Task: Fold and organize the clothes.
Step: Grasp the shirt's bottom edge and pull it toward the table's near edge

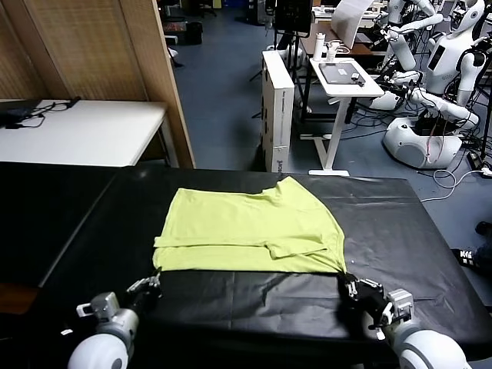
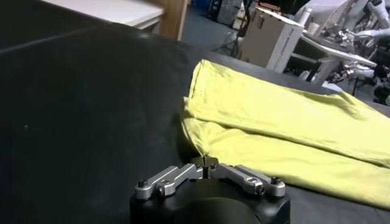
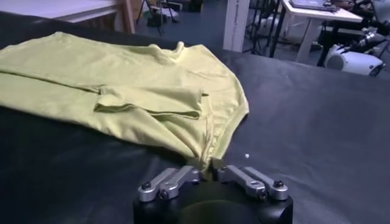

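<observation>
A: What sits nearest the front edge of the worktop (image 1: 430,231)?

B: Both hands. The left hand (image 1: 151,284) is near the front edge on the left, its fingers closed on the near left corner of the T-shirt (image 1: 254,227). The left wrist view shows the two metal fingers meeting on a pinch of yellow-green cloth at that corner.

A: And the other one?

B: The right hand (image 1: 352,286) is near the front edge on the right, also closed, gripping the near right corner of the T-shirt. In the right wrist view the cloth gathers to a point that runs in between its fingers.

A: Where does the shirt lie?

B: Flat on the black cover at the middle of the worktop, just behind the hands, folded into a wide band. Its long axis runs from the left edge side to the right edge side, parallel to the front edge. The near border is a straight line stretched between the two hands.

A: Which way does it point?

B: I cannot tell where the neck is. A short sleeve (image 3: 149,100) is folded over on top, lying near the front border toward the right. The far right part rises to a peak toward the back edge.

A: Beyond the worktop?

B: A white table (image 1: 77,131) at the far left, a white cardboard box (image 1: 277,108) standing on the floor, and white robots (image 1: 430,92) at the far right.
</observation>
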You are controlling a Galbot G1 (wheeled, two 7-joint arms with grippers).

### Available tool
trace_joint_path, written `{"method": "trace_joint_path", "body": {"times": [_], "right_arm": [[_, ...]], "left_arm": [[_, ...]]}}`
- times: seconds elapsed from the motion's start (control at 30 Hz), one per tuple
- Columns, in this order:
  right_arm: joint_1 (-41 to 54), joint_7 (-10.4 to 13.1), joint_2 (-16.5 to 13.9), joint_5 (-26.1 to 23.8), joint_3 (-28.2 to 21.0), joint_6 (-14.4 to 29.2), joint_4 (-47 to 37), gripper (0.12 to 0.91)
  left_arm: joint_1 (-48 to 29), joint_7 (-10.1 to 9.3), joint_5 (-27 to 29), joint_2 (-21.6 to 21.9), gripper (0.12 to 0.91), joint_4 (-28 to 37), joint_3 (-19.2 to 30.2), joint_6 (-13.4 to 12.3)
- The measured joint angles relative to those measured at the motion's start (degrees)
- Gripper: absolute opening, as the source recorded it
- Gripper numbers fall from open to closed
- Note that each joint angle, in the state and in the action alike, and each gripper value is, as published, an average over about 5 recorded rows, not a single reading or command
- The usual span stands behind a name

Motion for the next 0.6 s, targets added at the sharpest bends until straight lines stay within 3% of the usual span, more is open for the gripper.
{"method": "trace_joint_path", "body": {"times": [0.27,0.6], "right_arm": [[-7.9,1.0,-0.4,0.2,3.0,-6.2,7.5,0.140],[-12.9,2.0,1.2,-0.5,2.3,-7.4,10.4,0.140]], "left_arm": [[6.0,-2.05,-1.5,2.9,0.147,-4.6,-2.8,0.5],[16.5,-2.43,-1.9,6.2,0.147,-10.3,-7.1,0.5]]}}
